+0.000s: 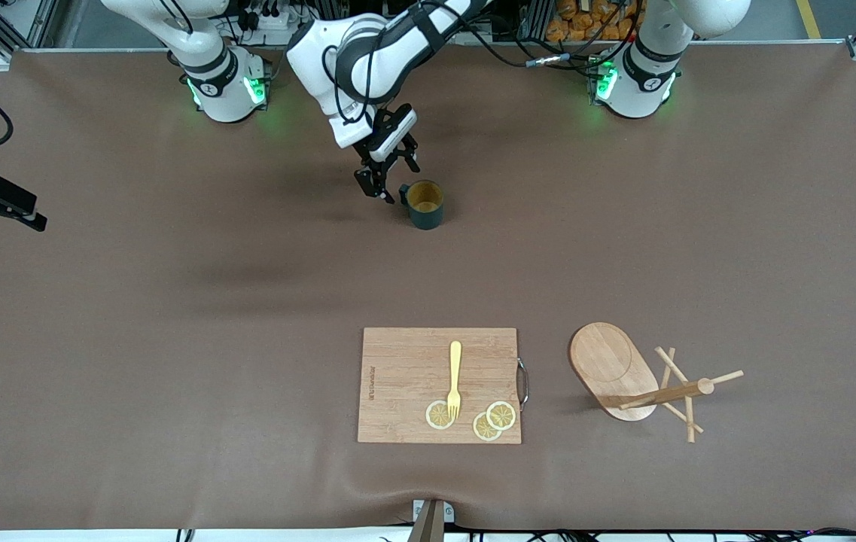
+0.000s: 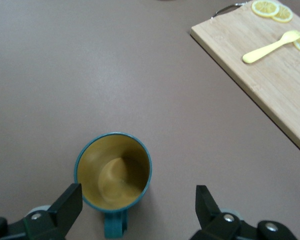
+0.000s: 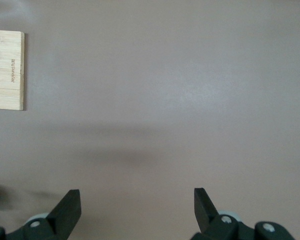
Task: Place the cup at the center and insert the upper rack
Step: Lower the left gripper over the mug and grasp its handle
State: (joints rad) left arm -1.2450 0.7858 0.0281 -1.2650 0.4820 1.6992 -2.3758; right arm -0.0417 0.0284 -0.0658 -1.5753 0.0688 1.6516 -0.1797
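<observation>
Left tool [image 1: 388, 183] open beside teal cup [image 1: 424, 204].

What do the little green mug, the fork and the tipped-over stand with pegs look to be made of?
The cup: probably glazed ceramic or enamel, judging by its smooth teal outside and glossy tan inside; the look leaves it open.
The fork: pale yellow, uniform and matte, likely plastic.
The upper rack: light wood, with visible grain on its oval base, lying on its side.
</observation>
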